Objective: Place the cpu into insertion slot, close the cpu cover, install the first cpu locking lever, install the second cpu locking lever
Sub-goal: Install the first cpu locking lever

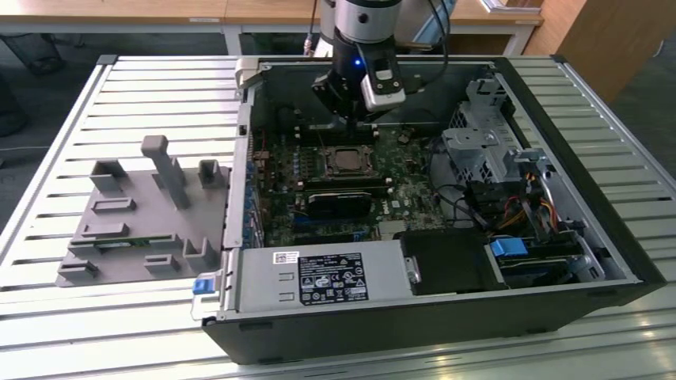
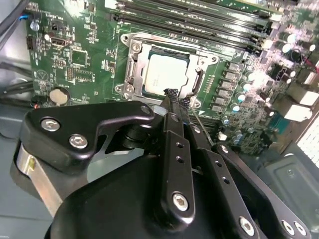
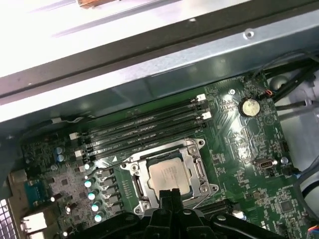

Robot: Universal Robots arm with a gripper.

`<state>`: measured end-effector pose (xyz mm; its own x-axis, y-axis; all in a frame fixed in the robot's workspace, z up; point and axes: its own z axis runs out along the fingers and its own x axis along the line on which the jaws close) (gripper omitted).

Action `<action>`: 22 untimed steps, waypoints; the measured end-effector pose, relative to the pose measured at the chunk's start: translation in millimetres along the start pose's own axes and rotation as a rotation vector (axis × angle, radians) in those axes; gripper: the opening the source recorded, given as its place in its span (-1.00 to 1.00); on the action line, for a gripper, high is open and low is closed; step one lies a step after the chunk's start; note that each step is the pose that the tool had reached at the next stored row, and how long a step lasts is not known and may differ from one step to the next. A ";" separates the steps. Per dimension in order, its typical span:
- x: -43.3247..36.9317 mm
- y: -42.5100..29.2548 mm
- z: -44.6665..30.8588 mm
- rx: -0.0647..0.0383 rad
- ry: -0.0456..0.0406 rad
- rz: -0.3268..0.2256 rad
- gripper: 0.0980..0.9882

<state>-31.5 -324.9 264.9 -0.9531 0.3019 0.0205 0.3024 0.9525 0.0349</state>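
Chip: we find the silvery-beige square cpu (image 2: pixel 167 74) lying flat inside the silvery metal frame-shaped cpu cover (image 2: pixel 164 46), on the green circuit board (image 2: pixel 89 30).
Pincer: the black gripper (image 2: pixel 177 98) has its tips together above that cpu.

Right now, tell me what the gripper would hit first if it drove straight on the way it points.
Most likely the top of the seated cpu, over which the gripper hangs. Depth is unclear, so it is a guess.

Workshop; open computer case (image 1: pixel 423 328) on slatted metal bench (image 1: pixel 106 324), wooden desks (image 1: pixel 148 9) behind
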 end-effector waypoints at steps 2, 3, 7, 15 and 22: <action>0.0 0.0 0.0 0.000 0.0001 -0.021 -0.96; 0.0 0.0 0.0 0.000 0.0002 -0.032 -0.96; 0.0 0.0 0.0 0.001 0.0016 -0.079 -0.96; 0.0 0.0 0.0 0.003 0.0055 -0.189 -0.96; 2.4 -0.8 0.1 0.004 0.0080 -0.266 -0.96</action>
<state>-34.0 -325.0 264.8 -0.9990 0.0402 0.0189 0.0408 0.9985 0.0361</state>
